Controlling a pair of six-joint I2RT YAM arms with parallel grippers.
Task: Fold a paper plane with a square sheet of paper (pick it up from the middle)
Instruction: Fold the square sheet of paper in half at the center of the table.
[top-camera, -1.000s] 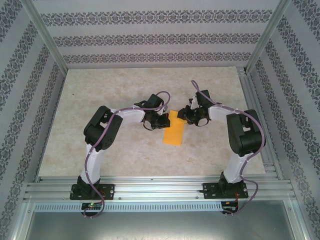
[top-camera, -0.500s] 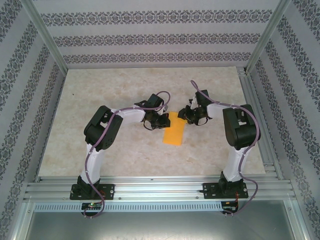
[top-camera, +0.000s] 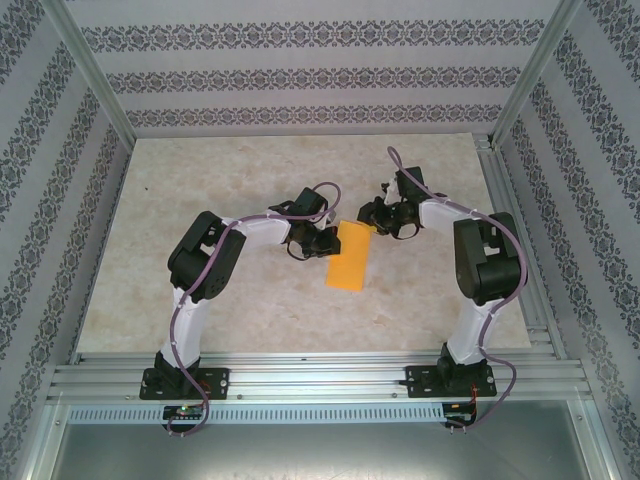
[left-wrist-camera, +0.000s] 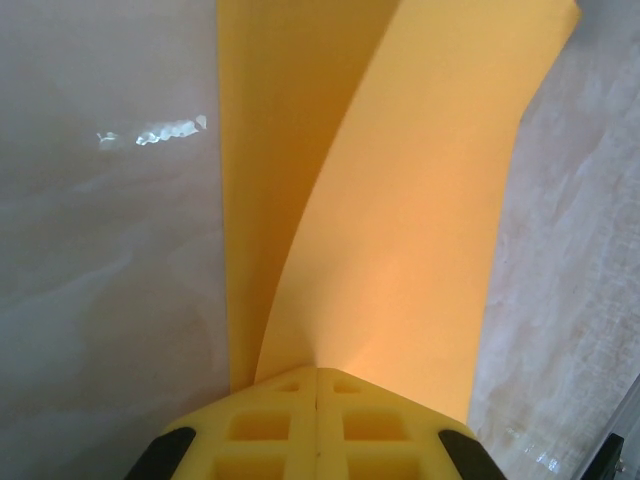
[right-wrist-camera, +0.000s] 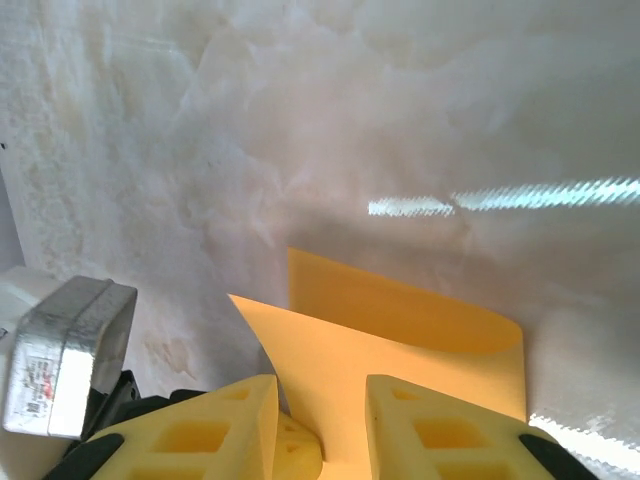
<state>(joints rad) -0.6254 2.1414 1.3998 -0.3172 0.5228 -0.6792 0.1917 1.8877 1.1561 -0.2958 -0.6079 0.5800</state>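
Observation:
The square sheet of paper (top-camera: 350, 262) is orange-yellow and lies folded into a narrow strip at the table's middle, between the two arms. My left gripper (top-camera: 322, 241) is at its left edge. In the left wrist view the left gripper (left-wrist-camera: 317, 370) is shut on the paper (left-wrist-camera: 420, 200), whose upper layer curls up from the lower one. My right gripper (top-camera: 373, 222) is at the strip's far right corner. In the right wrist view the right gripper (right-wrist-camera: 320, 385) stands open, with a raised flap of the paper (right-wrist-camera: 400, 310) in the gap between its fingers.
The tabletop (top-camera: 240, 180) is a pale marble-look surface. Aluminium rails run along the right side (top-camera: 520, 230) and the near edge (top-camera: 320, 370). Patterned walls close in the back and both sides. Part of the left arm (right-wrist-camera: 60, 370) shows beside my right fingers.
The right gripper has shifted a little toward the far side, uncovering more of the strip's far end. The left gripper and the paper have stayed put.

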